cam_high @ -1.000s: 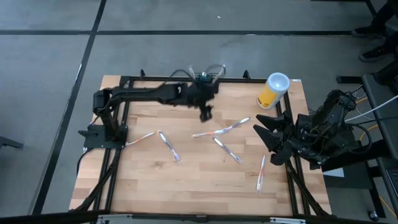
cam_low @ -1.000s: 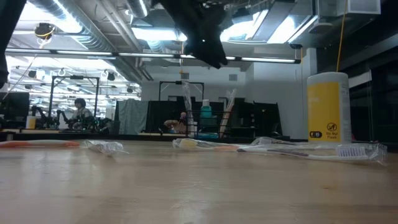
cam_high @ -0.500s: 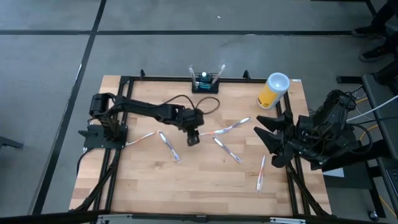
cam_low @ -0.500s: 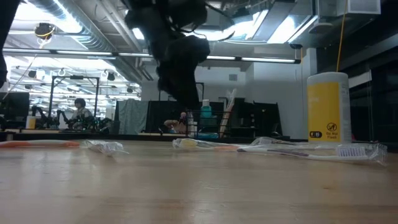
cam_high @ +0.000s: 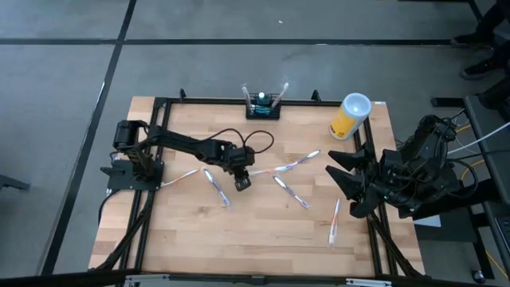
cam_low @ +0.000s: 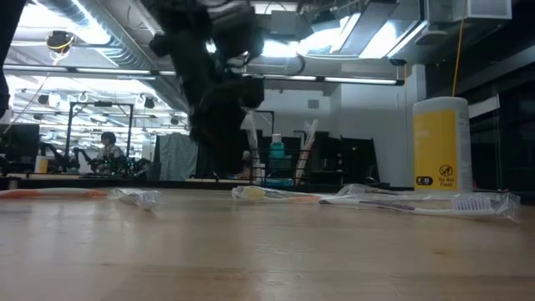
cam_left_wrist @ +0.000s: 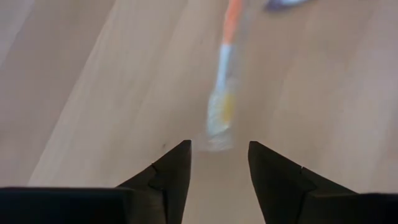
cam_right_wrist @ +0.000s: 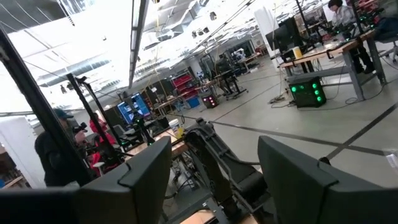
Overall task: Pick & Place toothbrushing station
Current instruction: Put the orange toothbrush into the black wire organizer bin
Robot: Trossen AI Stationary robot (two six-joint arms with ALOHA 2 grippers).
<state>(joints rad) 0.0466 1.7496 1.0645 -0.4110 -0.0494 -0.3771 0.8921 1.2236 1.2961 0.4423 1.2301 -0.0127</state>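
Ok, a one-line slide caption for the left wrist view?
Left gripper hovers over the wooden table, fingers apart near the end of an orange-handled toothbrush.

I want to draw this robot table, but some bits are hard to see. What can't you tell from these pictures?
- Toothbrushing station: tiny in the high view; in the low view the left arm covers part of it, so its slots cannot be counted.
- Toothbrush ahead of the left gripper: blurred in the left wrist view; bristles unclear.
- Right gripper: its wrist view shows mostly the room, little of the table.
- Yellow cup: label only partly readable.
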